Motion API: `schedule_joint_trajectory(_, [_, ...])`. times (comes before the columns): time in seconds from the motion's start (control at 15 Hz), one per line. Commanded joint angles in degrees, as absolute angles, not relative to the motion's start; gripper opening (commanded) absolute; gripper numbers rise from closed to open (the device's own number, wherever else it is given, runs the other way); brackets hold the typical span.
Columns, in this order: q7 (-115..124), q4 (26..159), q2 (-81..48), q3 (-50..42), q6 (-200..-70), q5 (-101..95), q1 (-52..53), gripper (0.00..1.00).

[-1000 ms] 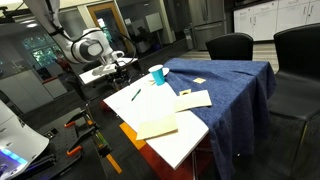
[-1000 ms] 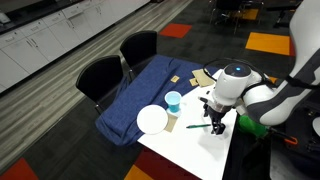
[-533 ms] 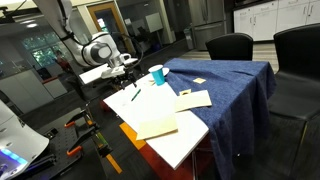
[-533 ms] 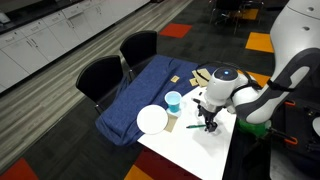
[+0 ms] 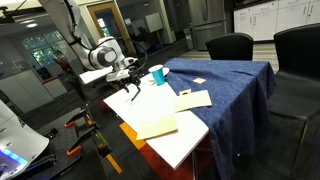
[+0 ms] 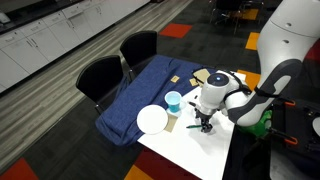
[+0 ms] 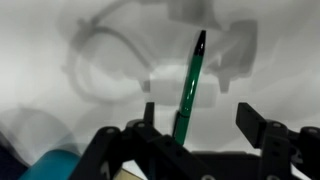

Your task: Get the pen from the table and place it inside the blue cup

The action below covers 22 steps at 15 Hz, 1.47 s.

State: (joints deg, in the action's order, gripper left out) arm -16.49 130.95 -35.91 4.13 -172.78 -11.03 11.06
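Observation:
The pen (image 7: 187,88) is a thin dark green stick lying on the white top of the table (image 5: 175,145). In the wrist view it lies between my fingers, closer to the left one. My gripper (image 7: 200,120) is open and low over the pen, not closed on it. In both exterior views the gripper (image 5: 131,86) (image 6: 203,121) hangs just above the white tabletop and leaves much of the pen in sight. The blue cup (image 5: 158,73) (image 6: 173,100) stands upright a short way beyond the gripper, at the edge of the dark blue cloth (image 5: 225,85). Its side shows at the lower left of the wrist view (image 7: 50,165).
Tan paper sheets (image 5: 194,99) (image 5: 156,126) lie on the table near the cloth. A white plate (image 6: 152,120) sits next to the cup. Two black chairs (image 5: 230,45) (image 5: 298,45) stand behind the table. A smaller white table (image 5: 100,72) is behind the arm.
My gripper has moved toward the cup and down until it is low over the pen, which now lies between the open fingers. The pen and cup have not moved.

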Motion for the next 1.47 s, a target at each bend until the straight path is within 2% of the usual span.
schedule_joint_trajectory(0.0, [-14.1, 128.6, -37.6, 3.0, -171.5, -12.5, 12.3, 0.84])
schedule_joint_trajectory(0.27, [-14.0, 127.4, -39.0, 2.8, -171.5, -12.4, 12.4, 0.78])
schedule_joint_trajectory(0.33, [-14.0, 127.2, -39.2, 2.8, -171.5, -12.4, 12.3, 0.69])
schedule_joint_trajectory(0.4, [-14.1, 127.1, -39.5, 2.9, -171.4, -12.4, 12.2, 0.53])
schedule_joint_trajectory(0.47, [-14.1, 127.0, -39.6, 2.8, -171.4, -12.4, 12.2, 0.53])
schedule_joint_trajectory(0.93, [-14.3, 126.4, -40.4, 2.9, -171.0, -12.3, 11.8, 0.00])
schedule_joint_trajectory(1.4, [-12.1, 130.5, -34.5, 2.6, -171.0, -11.6, 11.9, 0.03])
